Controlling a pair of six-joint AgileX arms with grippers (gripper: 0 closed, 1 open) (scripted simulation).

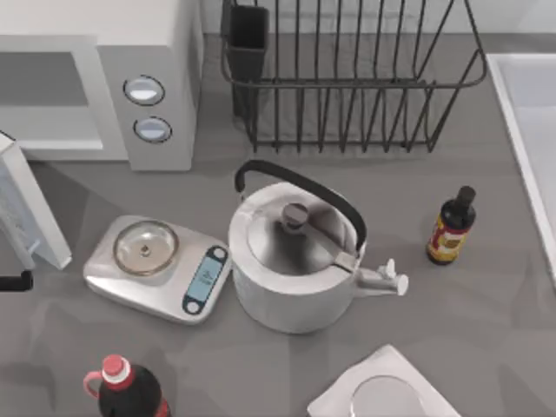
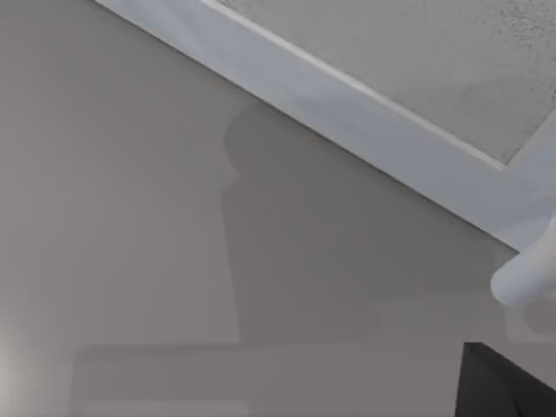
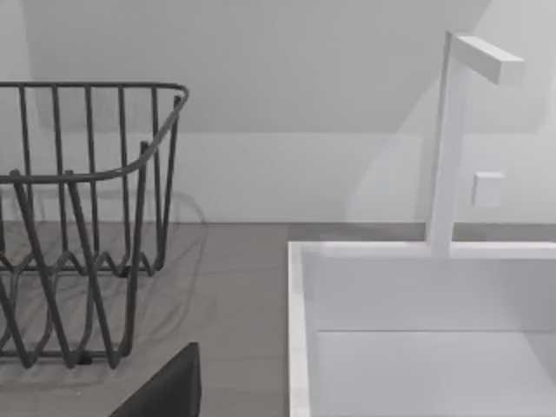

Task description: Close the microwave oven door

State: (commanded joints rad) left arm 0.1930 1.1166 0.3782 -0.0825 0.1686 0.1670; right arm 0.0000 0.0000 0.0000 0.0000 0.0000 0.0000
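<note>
The white microwave oven point(image 1: 148, 82) stands open (pale grey cavity); its white-framed microwave oven door point(image 1: 30, 204) swung outward; left gripper point(image 1: 13, 281) beside it, grip unclear.

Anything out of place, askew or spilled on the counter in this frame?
Only the microwave oven door: it stands swung wide open at the table's left edge, leaving the microwave oven cavity exposed. A dark bit of the left hand sits just beside it. The kettle, scale and bottles stand upright; nothing is spilled.
</note>
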